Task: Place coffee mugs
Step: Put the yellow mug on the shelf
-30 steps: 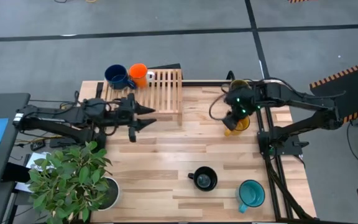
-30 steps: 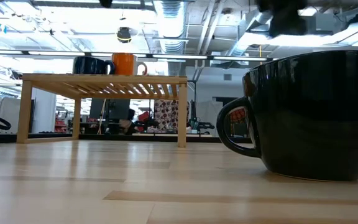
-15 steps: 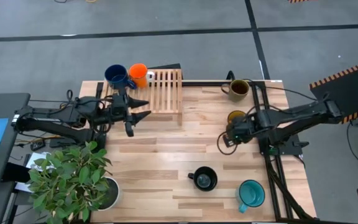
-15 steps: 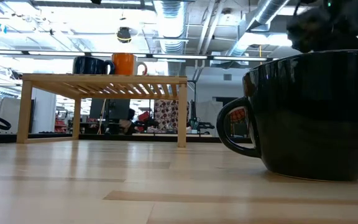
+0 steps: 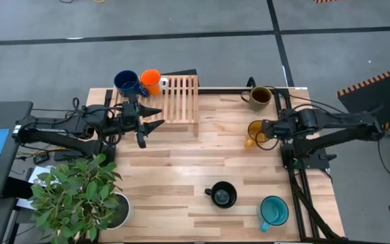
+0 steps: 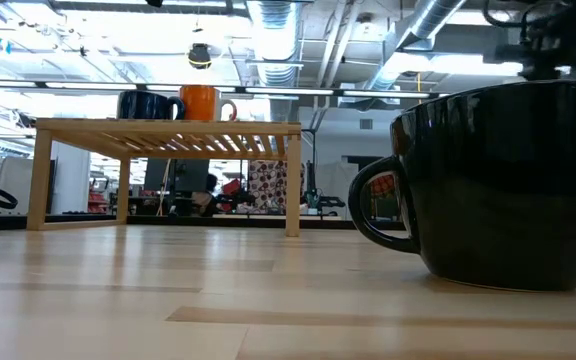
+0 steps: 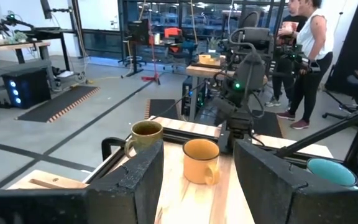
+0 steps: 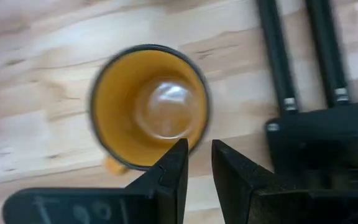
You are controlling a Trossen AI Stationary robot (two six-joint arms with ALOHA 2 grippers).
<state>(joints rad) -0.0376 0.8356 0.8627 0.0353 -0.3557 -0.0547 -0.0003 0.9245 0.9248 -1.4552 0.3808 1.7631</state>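
High view, sweeping from the left: the leafy green plant in its white pot [image 5: 117,210] sits at the near-left corner of the table, well clear of the slatted wooden rack [image 5: 179,99], and the left gripper [image 5: 156,120] hovers just beside that rack's front edge with its fingers spread and nothing between them. On the rack's left end stand the glossy dark blue ceramic mug [image 5: 126,83] and the glossy orange ceramic mug [image 5: 151,79], touching or nearly so, close to the back edge, so a careless nudge there could tip one off. To the right of the rack lies a broad bare stretch of wooden tabletop [image 5: 181,176], plenty of room to travel. Nearer the front, right of the rack, sits the glossy black ceramic mug [image 5: 222,194], and further right the glossy teal ceramic mug [image 5: 274,210], close to the table's front-right corner. Up at the back, right of the rack, the olive-brown ceramic mug [image 5: 261,97] stands by the black metal frame [image 5: 294,152]. Just in front of it is the glossy yellow ceramic mug [image 5: 257,130], and the right gripper [image 5: 271,129] is poised just beside its rim; in the right wrist view the fingers [image 8: 235,174] stand only narrowly parted, holding nothing. The risk, to my eye: that gap looks tight for the wall of the mug, so a descent could knock it over, shove it into the frame or clip the olive-brown mug. Room is scarce on the frame side, generous toward the rack.
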